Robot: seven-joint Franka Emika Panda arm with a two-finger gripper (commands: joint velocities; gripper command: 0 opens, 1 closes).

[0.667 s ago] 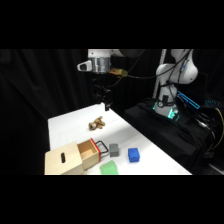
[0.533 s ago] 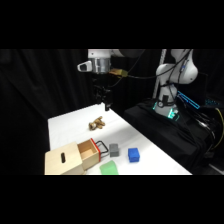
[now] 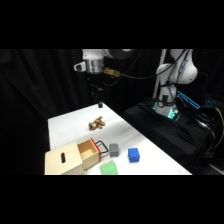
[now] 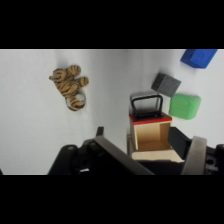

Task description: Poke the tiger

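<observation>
1. Wooden box (image 3: 70, 159): tan, at the table's near left corner in the side view, with an open compartment facing right; a black handle (image 3: 102, 148) lies just beside the opening.
2. Tiger (image 3: 96, 123): striped toy lying on the white table (image 3: 65, 127), toward the far side, well apart from the box. In the wrist view the tiger (image 4: 70, 86) lies upper left.
3. Gripper (image 3: 100, 104): hangs above the table's far edge, beyond the tiger and not touching it; it is open.
4. Grey block (image 3: 114, 149), green block (image 3: 109, 168), blue cube (image 3: 133, 154): grouped right of the box.
</observation>
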